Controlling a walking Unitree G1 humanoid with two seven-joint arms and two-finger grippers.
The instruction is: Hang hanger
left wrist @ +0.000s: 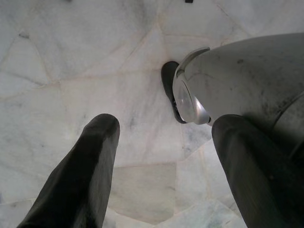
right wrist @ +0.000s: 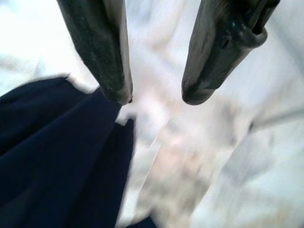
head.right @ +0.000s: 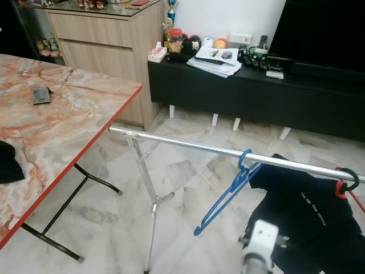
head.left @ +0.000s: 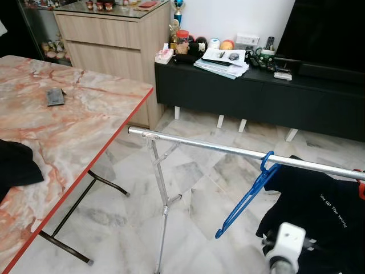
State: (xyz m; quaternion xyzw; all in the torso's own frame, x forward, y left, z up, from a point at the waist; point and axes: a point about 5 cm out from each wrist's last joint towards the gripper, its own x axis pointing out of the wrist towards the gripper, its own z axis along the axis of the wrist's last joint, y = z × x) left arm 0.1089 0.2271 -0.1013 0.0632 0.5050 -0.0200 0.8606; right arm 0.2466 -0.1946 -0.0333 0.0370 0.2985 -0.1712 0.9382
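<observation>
Dark T-shirt (head.right: 311, 214) on the rail (head.right: 228, 152): white print slanting down to the right across the cloth, sideways to the camera; reads roughly "Light Up The World", first word unclear.
Print in left eye view: end legible as "Up The World"; start cut short, too small to confirm.
Papers (head.left: 223, 60) on the black cabinet (head.left: 256, 94): printed matter, too small to read.
Jar (head.left: 182, 37) on the cabinet: label present, not legible.
Elsewhere: no readable numbers, brands or signs.
</observation>
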